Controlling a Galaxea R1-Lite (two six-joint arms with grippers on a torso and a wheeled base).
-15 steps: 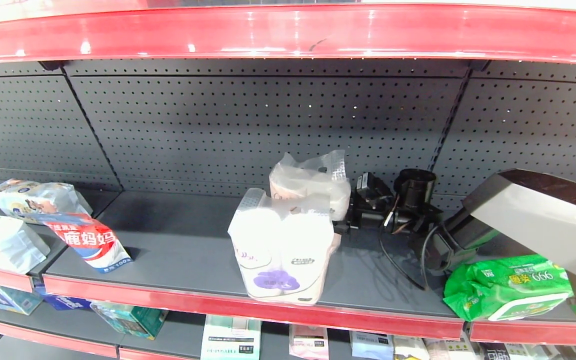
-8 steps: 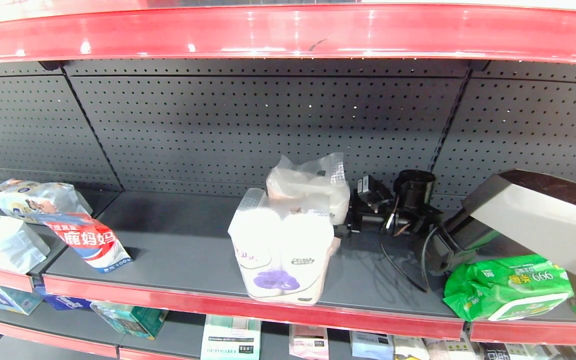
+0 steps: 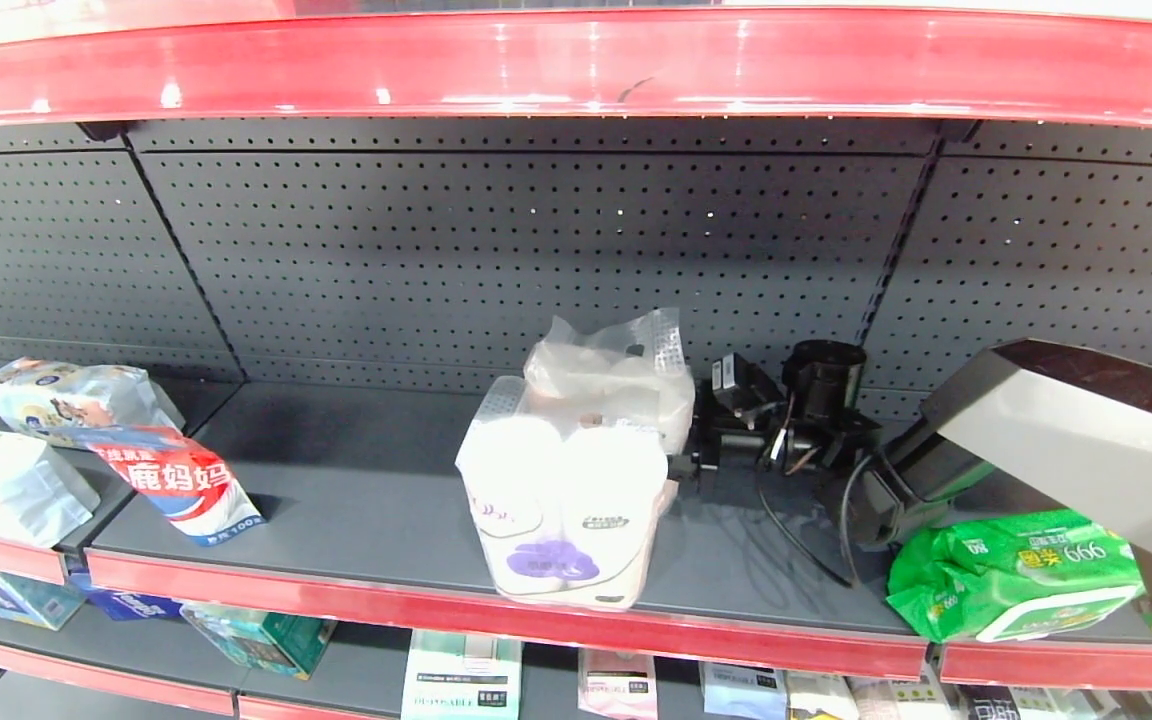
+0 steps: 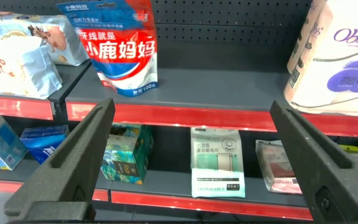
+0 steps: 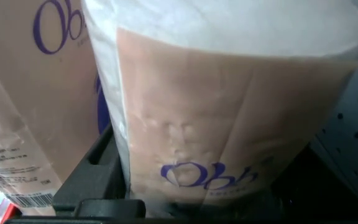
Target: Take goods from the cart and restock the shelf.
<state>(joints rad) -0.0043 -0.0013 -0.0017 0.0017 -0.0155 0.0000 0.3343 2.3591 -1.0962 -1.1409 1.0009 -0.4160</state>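
Two sets of fingers: right gripper (image 3: 698, 445) clamps the rear tissue-roll pack (image 3: 611, 380) at the shelf (image 3: 356, 500) back, just behind the front pack (image 3: 561, 500); left fingers (image 4: 73, 168) spread wide, empty. My worry: slick, crinkly film (soft rolls inside) snagging on release, toppling the front pack off the edge.

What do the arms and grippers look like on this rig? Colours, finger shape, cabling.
Left gripper: two matte black, wedge-shaped fingers with a grainy surface. Right arm: a boxy link with a light grey face and a dark top, then a black wrist with a cylindrical housing. Thin black cables loop loose from the wrist. Right gripper is black too. A small white label can be made out on the right wrist.
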